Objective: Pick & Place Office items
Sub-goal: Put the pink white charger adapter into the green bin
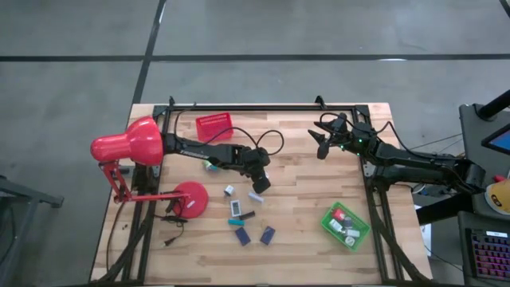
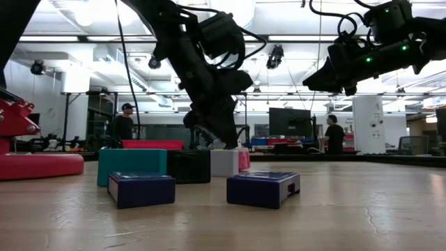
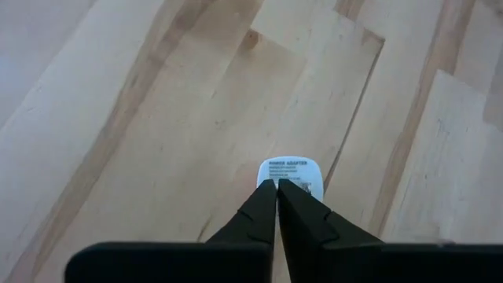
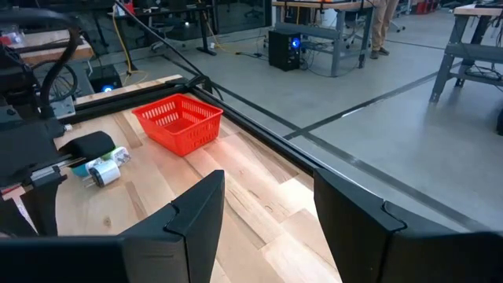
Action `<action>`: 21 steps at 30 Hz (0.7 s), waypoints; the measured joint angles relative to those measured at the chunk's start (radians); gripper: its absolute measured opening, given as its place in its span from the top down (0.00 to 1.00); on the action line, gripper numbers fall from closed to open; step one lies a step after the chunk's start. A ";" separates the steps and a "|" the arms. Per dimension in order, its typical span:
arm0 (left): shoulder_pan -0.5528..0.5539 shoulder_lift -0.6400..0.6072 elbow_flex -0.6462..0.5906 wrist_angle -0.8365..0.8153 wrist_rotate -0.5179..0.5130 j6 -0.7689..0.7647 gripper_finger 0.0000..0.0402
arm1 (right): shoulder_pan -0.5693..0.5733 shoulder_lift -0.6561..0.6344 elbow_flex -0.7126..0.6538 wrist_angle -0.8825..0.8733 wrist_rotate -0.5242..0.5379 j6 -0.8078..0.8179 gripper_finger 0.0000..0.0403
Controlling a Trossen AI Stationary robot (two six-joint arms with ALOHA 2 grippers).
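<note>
Small office items lie loose near the table's middle: a white adapter (image 1: 256,195), a white piece (image 1: 229,190), a white-and-teal piece (image 1: 237,208) and navy blocks (image 1: 242,236) (image 1: 268,234). My left gripper (image 1: 257,184) is shut and slants down, with its tips at the edge of the adapter (image 3: 291,168), which lies flat on the wood. My right gripper (image 1: 323,141) hangs open and holds nothing, high over the far right of the table. The low view shows teal (image 2: 132,166), black (image 2: 188,166) and navy (image 2: 141,189) blocks resting on the table. My left gripper's shut fingertips (image 3: 267,192) slant down from the table's left and overlap the adapter's near edge (image 3: 289,182). The fingers hide that spot, so I cannot tell whether they touch it.
A green tray (image 1: 360,236) with several small pieces stands at the near right. A red tray (image 1: 214,126) stands at the far left of centre. A red desk lamp (image 1: 127,145) rises at the left, with its round base (image 1: 191,199) beside the loose pieces.
</note>
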 joint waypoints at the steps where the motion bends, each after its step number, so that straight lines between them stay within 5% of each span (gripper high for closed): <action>1: 0.000 0.001 0.000 0.000 0.004 0.000 0.93 | 0.000 0.000 0.000 0.000 0.000 0.000 0.53; 21: -0.001 0.001 0.001 0.010 0.034 -0.007 0.68 | 0.000 0.000 0.000 0.000 0.000 0.000 0.53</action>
